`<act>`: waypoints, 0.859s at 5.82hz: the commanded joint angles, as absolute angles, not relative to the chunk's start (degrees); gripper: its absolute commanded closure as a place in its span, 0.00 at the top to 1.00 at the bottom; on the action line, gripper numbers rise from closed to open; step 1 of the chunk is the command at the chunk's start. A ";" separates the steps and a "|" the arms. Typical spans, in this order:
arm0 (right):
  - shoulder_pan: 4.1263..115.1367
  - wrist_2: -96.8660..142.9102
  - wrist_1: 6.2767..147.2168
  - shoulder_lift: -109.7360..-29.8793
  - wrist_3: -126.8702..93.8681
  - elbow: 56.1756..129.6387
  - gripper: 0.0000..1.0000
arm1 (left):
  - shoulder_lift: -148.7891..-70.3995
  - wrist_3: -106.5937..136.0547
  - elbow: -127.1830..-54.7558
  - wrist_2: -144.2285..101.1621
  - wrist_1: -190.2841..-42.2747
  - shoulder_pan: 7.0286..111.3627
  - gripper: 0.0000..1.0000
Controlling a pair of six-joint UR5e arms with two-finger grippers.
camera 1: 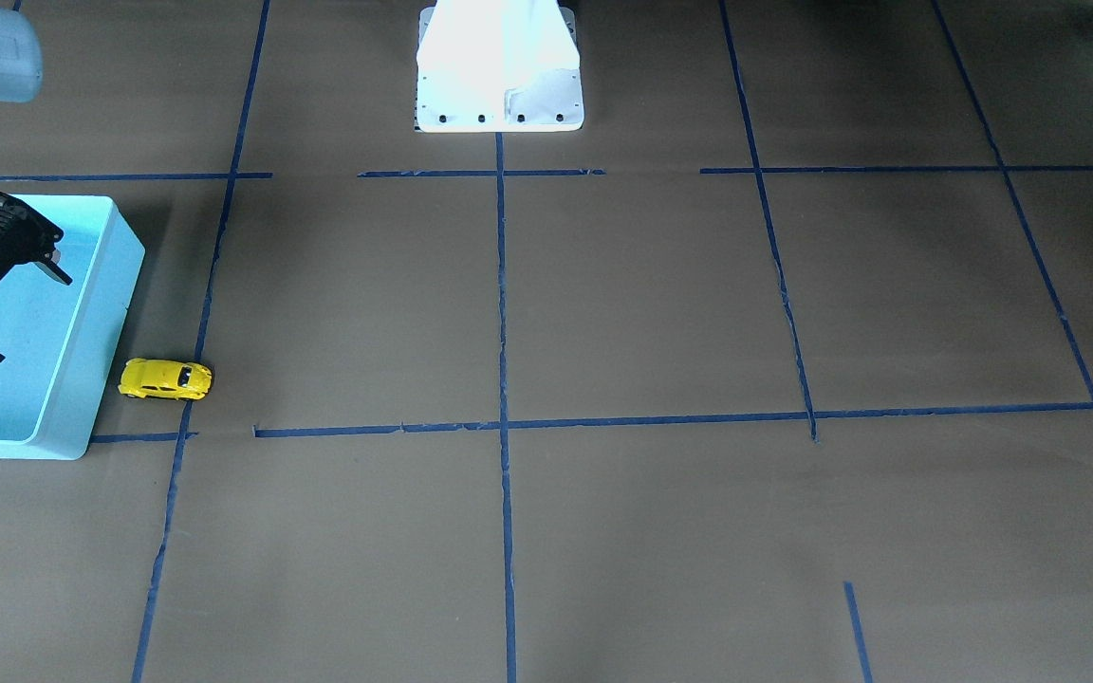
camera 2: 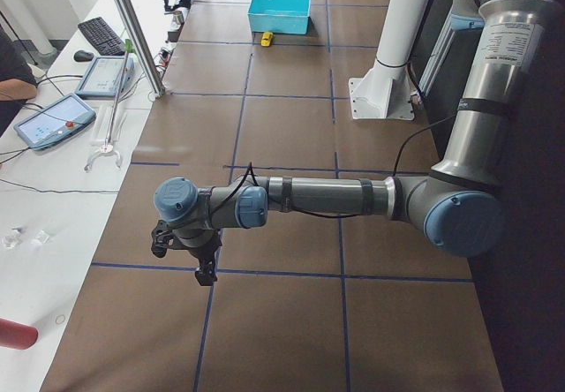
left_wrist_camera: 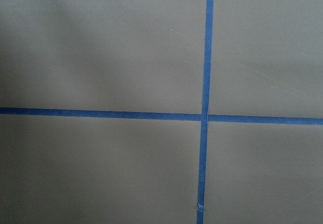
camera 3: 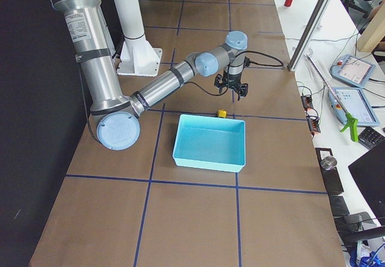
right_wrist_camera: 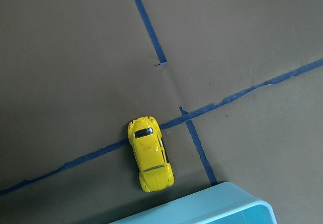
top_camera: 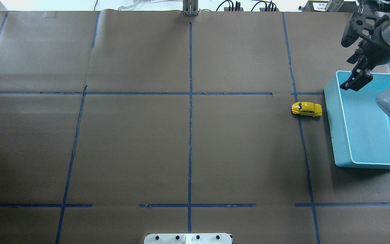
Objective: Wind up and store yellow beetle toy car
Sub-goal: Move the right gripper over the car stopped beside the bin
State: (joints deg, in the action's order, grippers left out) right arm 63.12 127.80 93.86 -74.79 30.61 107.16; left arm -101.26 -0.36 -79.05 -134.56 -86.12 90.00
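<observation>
Yellow beetle toy car (top_camera: pixel 306 109) is sitting on the tabletop (top_camera: pixel 130 142) near its right edge, just outside the light blue bin (top_camera: pixel 333 135). Right claw (camera 1: pixel 34 321) is hanging open and empty over the bin. Whether the left claw (camera 2: pixel 187 260) is open, I cannot tell. Storing is not yet done, and winding is probably pending too.

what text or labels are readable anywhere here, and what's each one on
Nothing can be read.
white sign at the table's far edge: dark print, too blurred to read.
right arm's sticker: print too small.
left arm's sticker: print too small.
yellow beetle toy car: no lettering shows.
</observation>
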 commanded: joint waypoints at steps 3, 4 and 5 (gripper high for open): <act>59.43 127.97 77.55 -74.97 35.69 96.00 1.00 | -101.25 -0.26 -79.19 -134.56 -86.13 90.00 1.00; 57.59 127.79 77.52 -74.88 35.51 95.98 1.00 | -101.25 -0.18 -79.19 -134.56 -86.13 90.00 1.00; 56.70 127.71 77.43 -74.80 35.07 95.98 1.00 | -101.25 -0.18 -79.19 -134.56 -86.13 90.00 1.00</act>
